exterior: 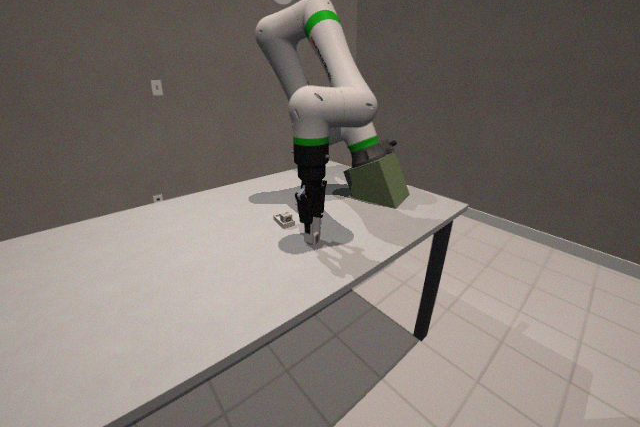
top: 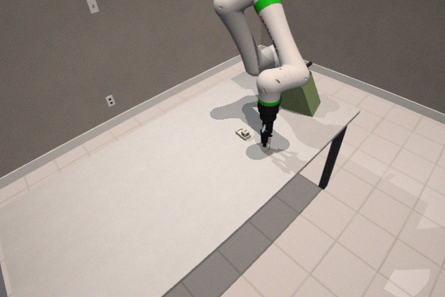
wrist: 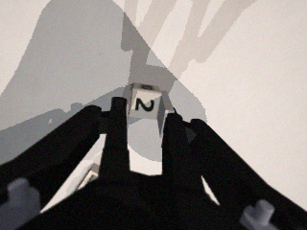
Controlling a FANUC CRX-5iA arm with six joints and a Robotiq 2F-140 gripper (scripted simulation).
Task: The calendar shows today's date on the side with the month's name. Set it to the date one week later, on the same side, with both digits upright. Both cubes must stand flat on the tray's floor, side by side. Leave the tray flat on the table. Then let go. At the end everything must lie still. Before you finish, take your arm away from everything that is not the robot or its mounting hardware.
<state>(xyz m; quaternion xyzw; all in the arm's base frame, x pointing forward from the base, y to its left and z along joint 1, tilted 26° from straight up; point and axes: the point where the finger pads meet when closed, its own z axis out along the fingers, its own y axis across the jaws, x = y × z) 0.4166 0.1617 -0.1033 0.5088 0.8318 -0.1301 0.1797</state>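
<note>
My gripper (top: 266, 147) points straight down and is shut on a white number cube (wrist: 144, 105). The wrist view shows a "2" on the cube's face between the fingertips. The cube hangs at the table top, to the right of the tray; I cannot tell whether it touches the surface. The small beige calendar tray (top: 240, 133) lies flat on the table with one cube in it, and it also shows in the exterior view (exterior: 283, 219). The digits on that cube are too small to read.
The green wedge-shaped base block (top: 300, 97) of the arm stands behind the gripper near the table's far corner. The table's right edge (top: 309, 164) runs close to the gripper, with a black leg (top: 332, 157) below it.
</note>
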